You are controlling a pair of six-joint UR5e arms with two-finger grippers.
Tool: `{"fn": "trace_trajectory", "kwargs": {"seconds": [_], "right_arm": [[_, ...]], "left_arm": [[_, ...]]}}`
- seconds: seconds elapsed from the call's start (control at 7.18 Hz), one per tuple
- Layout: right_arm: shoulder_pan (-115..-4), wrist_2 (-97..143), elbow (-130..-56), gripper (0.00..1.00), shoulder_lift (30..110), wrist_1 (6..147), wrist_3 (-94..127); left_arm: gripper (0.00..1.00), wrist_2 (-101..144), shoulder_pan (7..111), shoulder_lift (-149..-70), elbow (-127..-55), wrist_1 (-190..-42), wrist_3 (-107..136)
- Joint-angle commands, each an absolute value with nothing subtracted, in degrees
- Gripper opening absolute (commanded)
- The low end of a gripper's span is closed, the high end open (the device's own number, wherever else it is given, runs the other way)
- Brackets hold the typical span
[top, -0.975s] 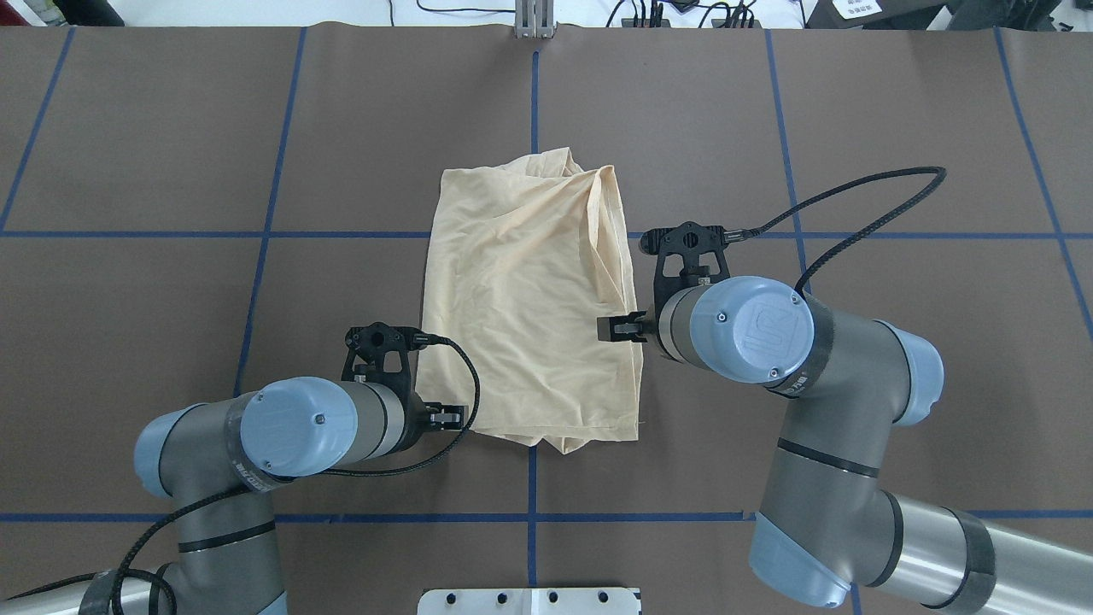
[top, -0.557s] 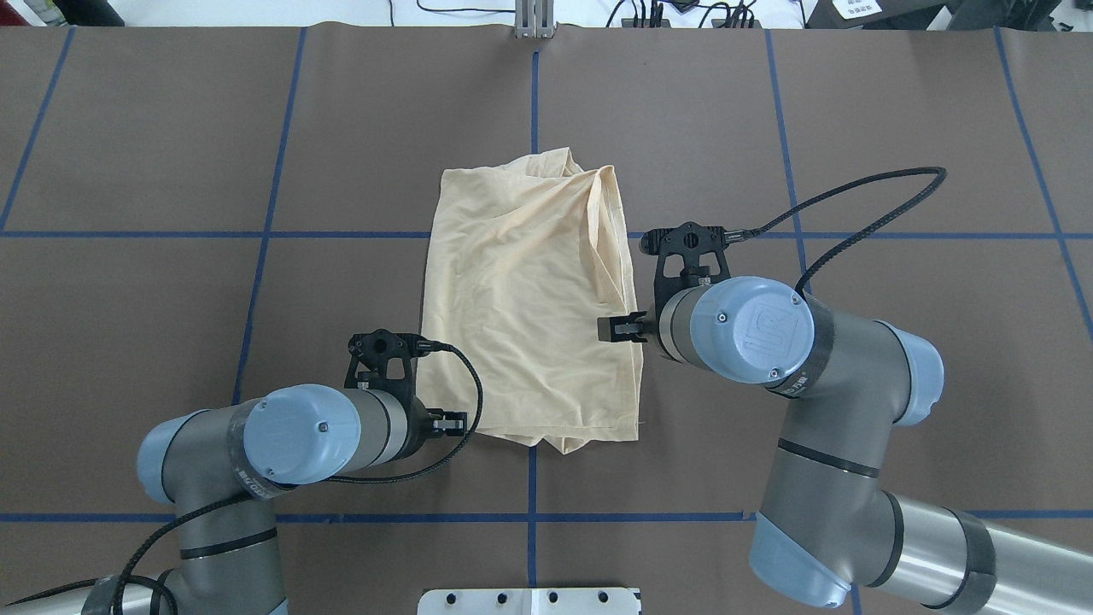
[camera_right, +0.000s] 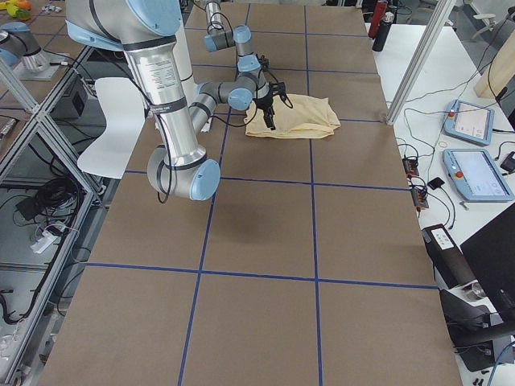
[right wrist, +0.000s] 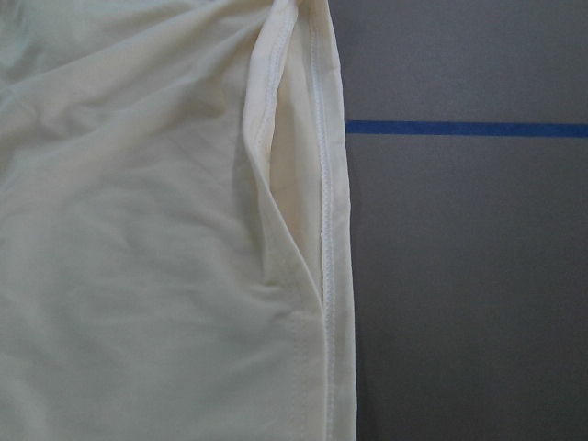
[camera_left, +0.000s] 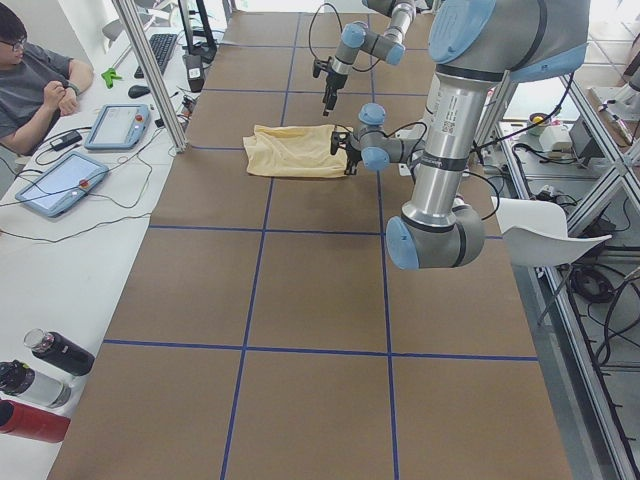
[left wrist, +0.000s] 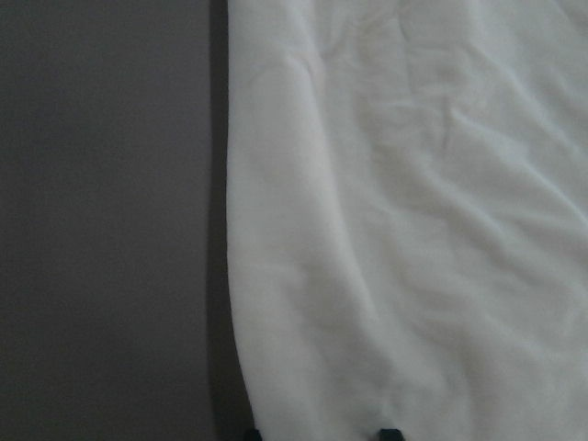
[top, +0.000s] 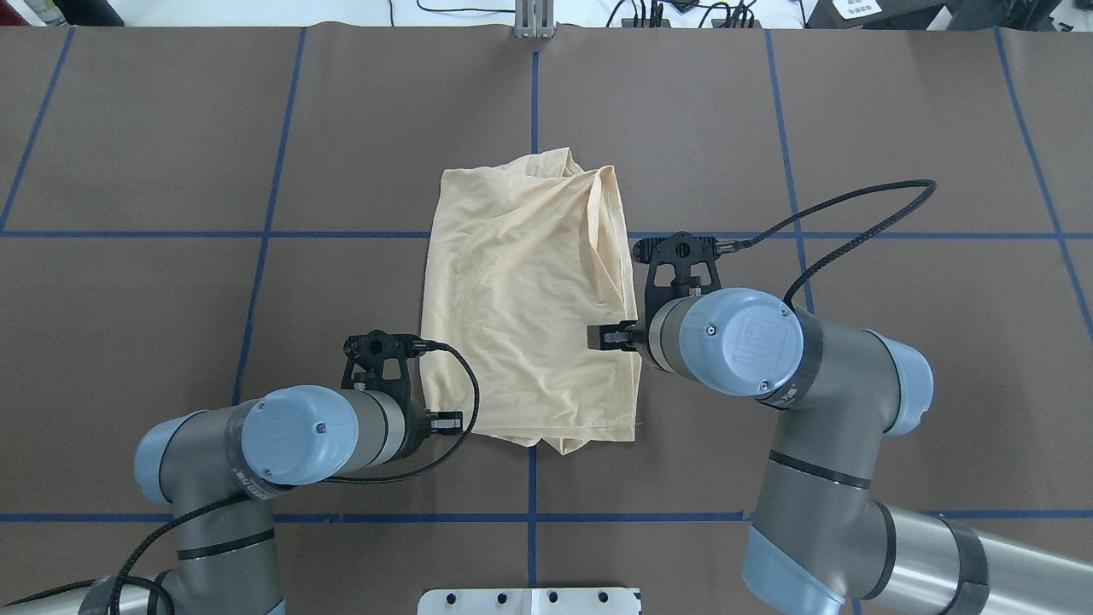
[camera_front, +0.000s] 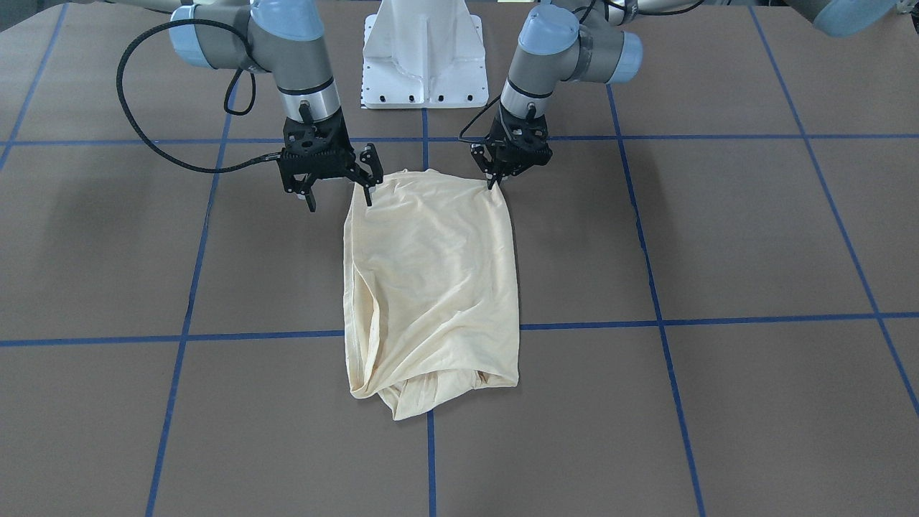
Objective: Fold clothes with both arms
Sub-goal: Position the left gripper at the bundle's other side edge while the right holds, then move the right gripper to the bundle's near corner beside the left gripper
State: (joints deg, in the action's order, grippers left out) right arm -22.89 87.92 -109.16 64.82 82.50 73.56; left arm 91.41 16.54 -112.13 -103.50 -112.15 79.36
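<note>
Since a second ago the right arm has shifted slightly inward and toward the robot; the left has barely moved. The shirt (top: 521, 307) lies flat mid-table (top: 171, 299) as a narrow rectangle, sides apparently already folded in. The right gripper (camera_front: 340, 204) is spread wide above the shirt's right edge. The left gripper (camera_front: 494, 181) has its tips nearly shut on the robot-side left corner, pinching it. Cross-fold probably still to do.

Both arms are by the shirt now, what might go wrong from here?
The shirt lies in loose layers along the seam by the right gripper; its open jaws may pinch only the top one. The left gripper sits at the near corner, farther back, so a lift could skew the fold.
</note>
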Motion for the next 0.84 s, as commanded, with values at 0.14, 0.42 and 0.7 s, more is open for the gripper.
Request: {"fn": "trace_trajectory", "kwargs": {"seconds": [0.14, 0.42, 0.7], "right_arm": [[-14.1, 79.7, -108.3, 0.95, 64.7, 80.0, 90.5], [-10.0, 73.9, -107.8, 0.94, 64.8, 80.0, 100.5], [-9.8, 73.4, -105.9, 0.87, 64.3, 80.0, 101.1]], "left_arm": [[0.0, 91.4, 16.5, -112.1, -103.8, -112.1, 79.5], [0.0, 91.4, 16.5, -112.1, -103.8, -112.1, 79.5], [0.0, 91.4, 16.5, -112.1, -103.9, -112.1, 79.5]]}}
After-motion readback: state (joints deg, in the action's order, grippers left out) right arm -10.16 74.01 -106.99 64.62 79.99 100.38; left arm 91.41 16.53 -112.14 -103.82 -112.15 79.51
